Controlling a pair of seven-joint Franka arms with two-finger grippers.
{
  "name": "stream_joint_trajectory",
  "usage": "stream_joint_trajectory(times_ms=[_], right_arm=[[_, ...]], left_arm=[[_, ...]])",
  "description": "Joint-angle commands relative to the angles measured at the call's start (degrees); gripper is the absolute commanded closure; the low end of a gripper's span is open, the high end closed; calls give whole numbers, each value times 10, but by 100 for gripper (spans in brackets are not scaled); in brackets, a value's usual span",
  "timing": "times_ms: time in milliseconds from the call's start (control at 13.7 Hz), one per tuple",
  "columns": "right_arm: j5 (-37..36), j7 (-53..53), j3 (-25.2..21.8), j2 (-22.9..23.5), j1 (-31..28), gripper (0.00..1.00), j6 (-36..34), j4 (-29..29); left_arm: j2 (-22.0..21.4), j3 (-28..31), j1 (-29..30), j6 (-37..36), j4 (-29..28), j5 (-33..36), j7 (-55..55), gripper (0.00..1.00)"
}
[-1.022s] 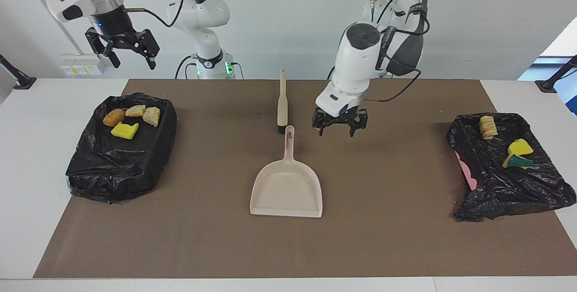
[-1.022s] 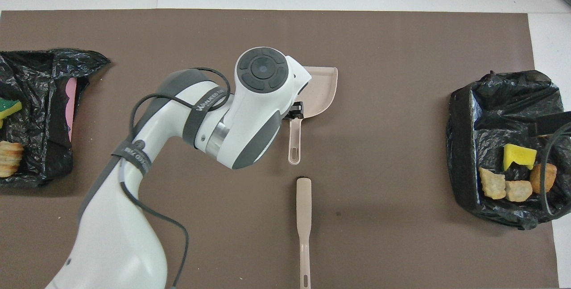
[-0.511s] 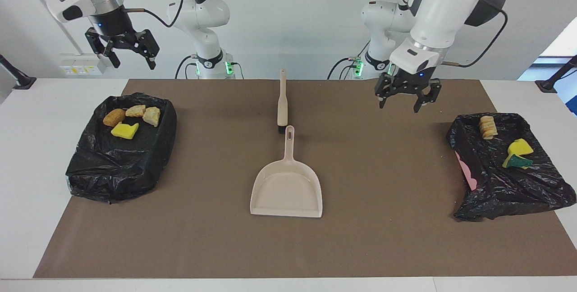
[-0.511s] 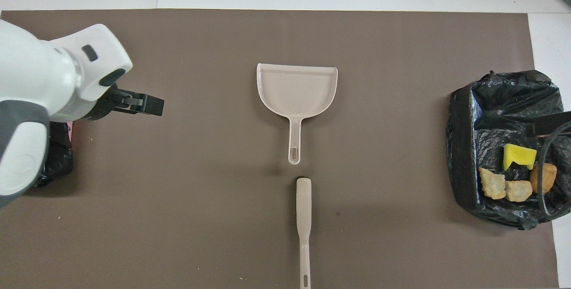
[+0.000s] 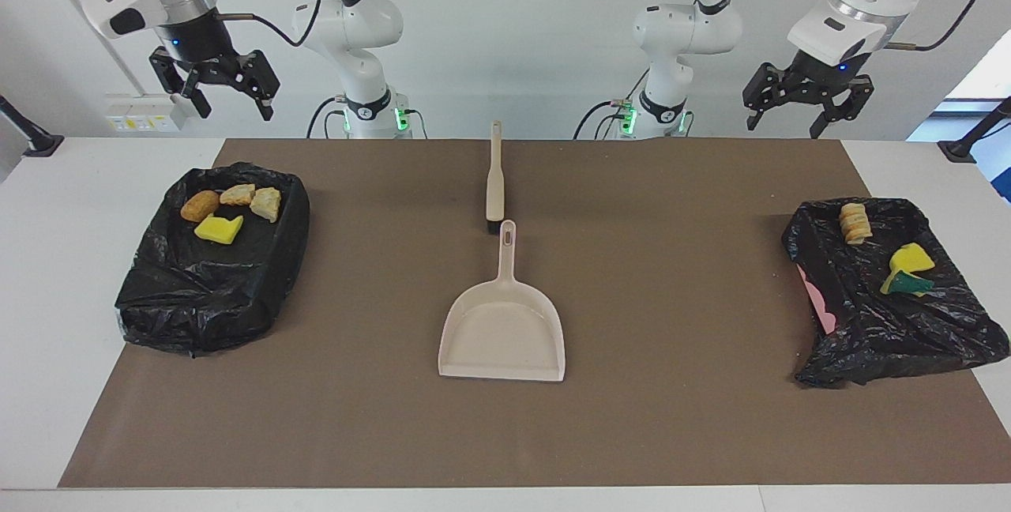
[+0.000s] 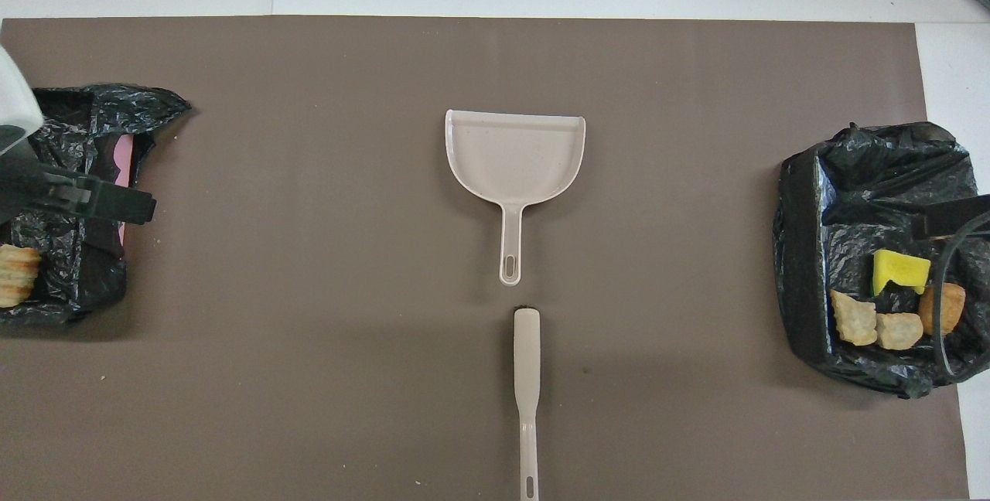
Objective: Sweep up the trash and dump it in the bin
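Both grippers' jaws stand apart and empty, right gripper (image 5: pixel 213 89) upper left and left gripper (image 5: pixel 806 97) upper right of the facing frame, each above a black-bagged bin (image 5: pixel 213 259) holding yellow and beige foam trash scraps (image 5: pixel 229 208), beige plastic dustpan (image 5: pixel 503 330) lying mid-frame, handle toward the robots.

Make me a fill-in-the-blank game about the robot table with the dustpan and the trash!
1. The dustpan lies on the brown ____.
2. The brush lies ____ to the robots than the dustpan.
3. The orange-brown lump sits in a bin lined with a ____ bag.
4. Both grippers, left gripper and right gripper, hold ____.

Answers: mat; nearer; black; nothing
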Motion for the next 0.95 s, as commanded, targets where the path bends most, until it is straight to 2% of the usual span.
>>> stream_joint_trajectory(times_ms=[0, 876], right_arm=[[-1, 5, 4, -13, -2, 0, -6, -14], [-2, 5, 3, -14, -3, 0, -4, -15]], left_arm=[[22, -4, 16, -48, 54, -8, 7, 0], [7, -9, 15, -33, 44, -9, 2, 0]])
